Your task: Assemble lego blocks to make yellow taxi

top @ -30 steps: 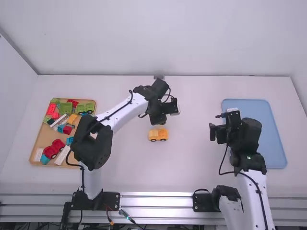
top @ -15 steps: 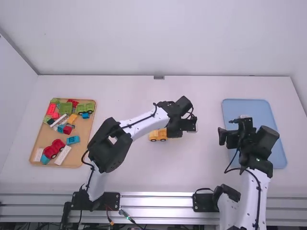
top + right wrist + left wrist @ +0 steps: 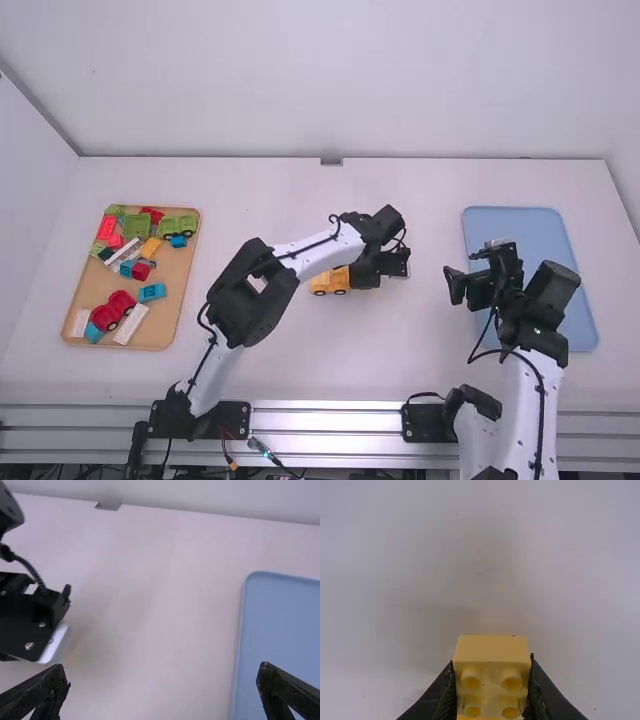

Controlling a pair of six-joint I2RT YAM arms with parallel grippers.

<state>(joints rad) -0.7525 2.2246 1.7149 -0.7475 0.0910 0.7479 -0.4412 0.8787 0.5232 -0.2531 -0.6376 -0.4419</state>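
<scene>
The left gripper is low over the middle of the table, just right of a yellow-orange wheeled car piece. Between its fingers in the left wrist view, the left gripper is shut on a yellow brick whose studs face the camera's lower side. A thin orange strip shows under that brick at the bottom edge. Over the table left of the blue tray, the right gripper holds nothing. Its fingers stand wide apart in the right wrist view, the right gripper being open.
A wooden tray of red, green, blue, white and yellow blocks lies at the left. At the right lies a blue tray, partly under the right arm. The left arm's black wrist shows at the right wrist view's left.
Over the last second the left gripper has moved right and toward the camera, to beside the car piece. The right arm has shifted right, and its gripper has turned slightly.
</scene>
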